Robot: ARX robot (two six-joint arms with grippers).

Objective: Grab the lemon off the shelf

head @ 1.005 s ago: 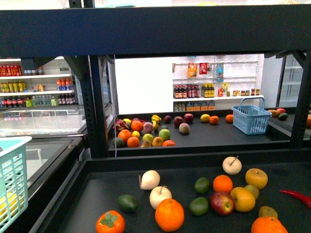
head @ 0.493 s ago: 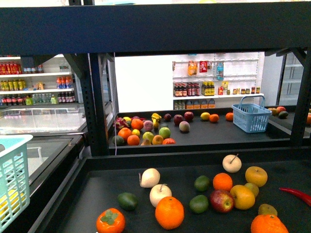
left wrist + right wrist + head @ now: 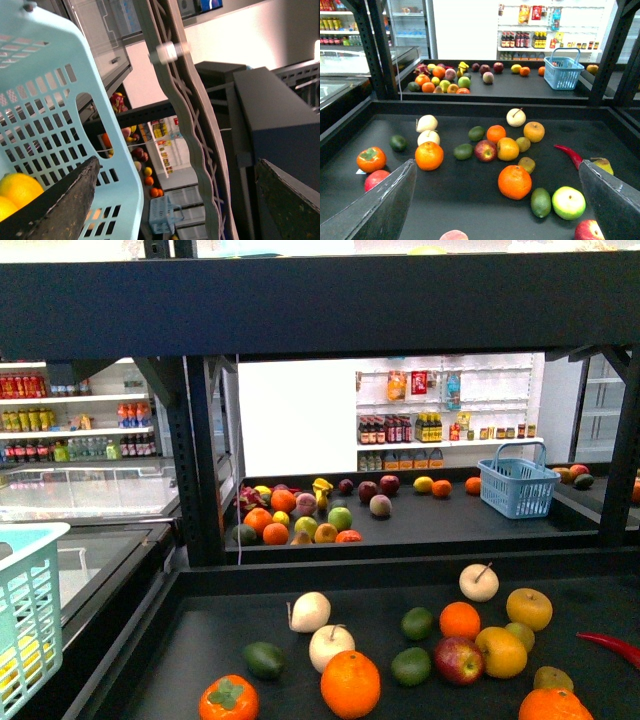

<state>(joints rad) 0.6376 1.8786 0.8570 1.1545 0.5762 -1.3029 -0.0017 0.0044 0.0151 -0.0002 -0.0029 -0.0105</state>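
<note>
Little changed from a second ago: fruit slid slightly in front view, no arm visible. Right gripper (image 3: 496,164) spread, empty; left gripper (image 3: 177,161) spread beside basket (image 3: 50,100). Likely lemon (image 3: 423,483) on shelf's (image 3: 300,300) far tier, well apart from both; reach not yet begun.

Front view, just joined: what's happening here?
Nothing is grasped yet. The right gripper hangs open over the near shelf tray of mixed fruit. The left gripper is open beside the light-blue basket, which holds yellow fruit. A likely lemon lies on the far tray.
</note>
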